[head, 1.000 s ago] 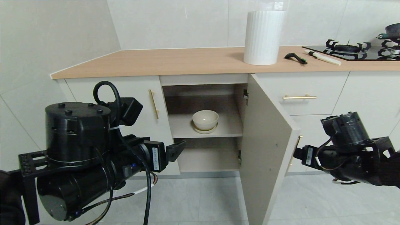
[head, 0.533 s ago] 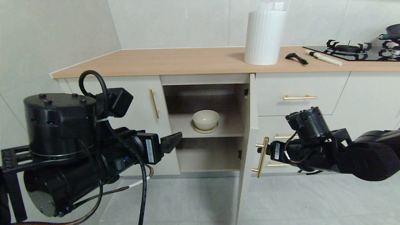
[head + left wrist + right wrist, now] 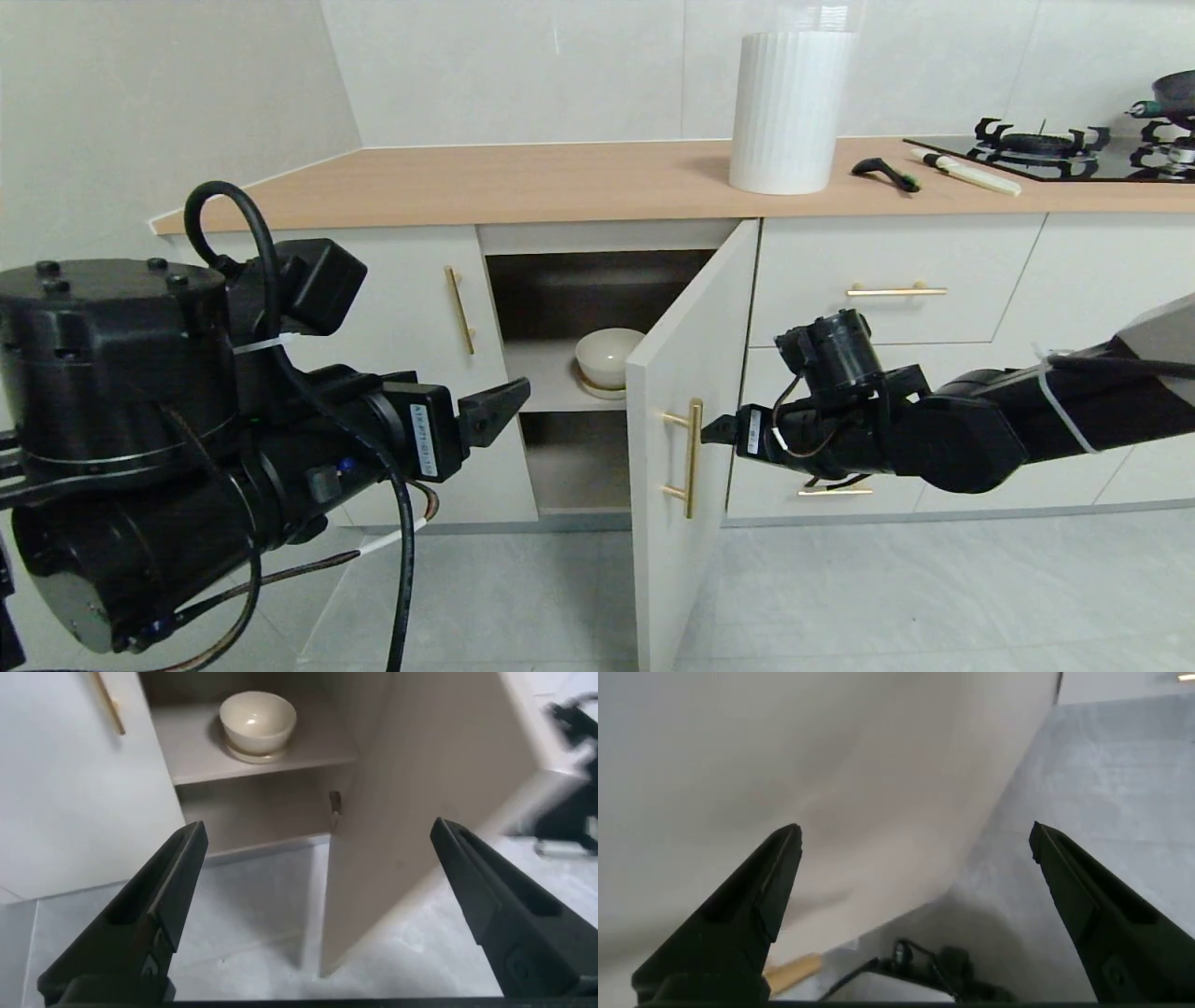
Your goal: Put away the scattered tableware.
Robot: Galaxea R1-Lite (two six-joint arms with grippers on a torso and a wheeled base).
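The right gripper (image 3: 721, 431) has its fingers spread apart and empty. In the head view it sits at the outer face of the cabinet door (image 3: 691, 355), just beside the gold handle (image 3: 693, 457); whether it is touching cannot be told. The door stands about half open, so the step in hand is judged to be swinging it shut. To do this well, the push should land flat on the door face near the handle side, far from the hinges. It should follow the door's arc, not a straight line, and slow before the door meets the frame. The open fingers should stay off the handle so that nothing catches. The left gripper (image 3: 495, 415) also has its fingers apart and holds nothing. It hangs in front of the cabinet opening, on the side away from the hinges, and should be kept outside the door's sweep. Inside the cabinet (image 3: 607, 238), a cream bowl (image 3: 605, 355) stands upright on a saucer (image 3: 597, 390), set near the front of the upper shelf (image 3: 546, 373) and clear of the door edge. The lower compartment (image 3: 569, 462) shows nothing in its visible part. On the counter (image 3: 523, 182) above stand a white ribbed canister (image 3: 792, 112) and, well apart from the cabinet, a black peeler (image 3: 882, 173).
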